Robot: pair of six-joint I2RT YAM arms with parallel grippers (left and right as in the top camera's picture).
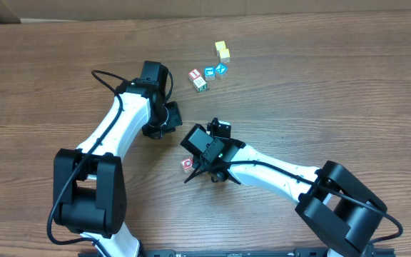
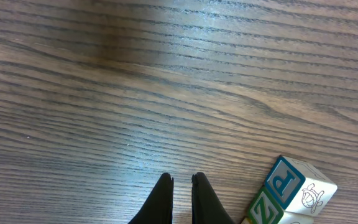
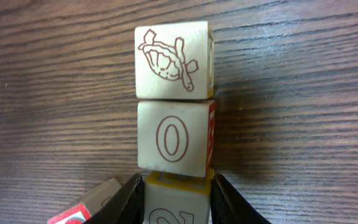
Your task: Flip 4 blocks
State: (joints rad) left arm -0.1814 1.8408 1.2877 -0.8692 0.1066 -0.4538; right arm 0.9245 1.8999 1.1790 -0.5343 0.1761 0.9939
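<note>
The wood-grain table (image 1: 48, 71) carries everything; across it the left arm (image 1: 113, 128) and the right arm (image 1: 277, 171) angle inward, their wrists near each other at the middle.

The right gripper (image 3: 179, 186) does the work; its jaws stand either side of a yellow-framed block (image 3: 176, 210) and look pressed against its flanks, so I judge it gripped, probably so it can be lifted and turned over. The left gripper (image 2: 181, 196) is closed on nothing, only a thin slit between its tips, over bare wood; it seems parked out of the way.

The blocks lie in a row in the right wrist view: the turtle block (image 3: 173, 59) farthest, the O block (image 3: 174, 138) touching it, the yellow-framed one touching that; a red-framed block (image 3: 82, 210) sits just beside the left-hand finger. Taking the end of the row leaves the other two undisturbed.

Near the table's far edge sit two yellow cubes (image 1: 222, 50) and two blue-faced cubes (image 1: 215, 71); the left wrist view catches a T block (image 2: 289, 183) and a Z block (image 2: 263, 213).

Hidden or unclear: the yellow-framed block's character is cropped, perhaps a 2; the Z block is cut off; from overhead the right wrist covers the row, only the red-framed block showing.
</note>
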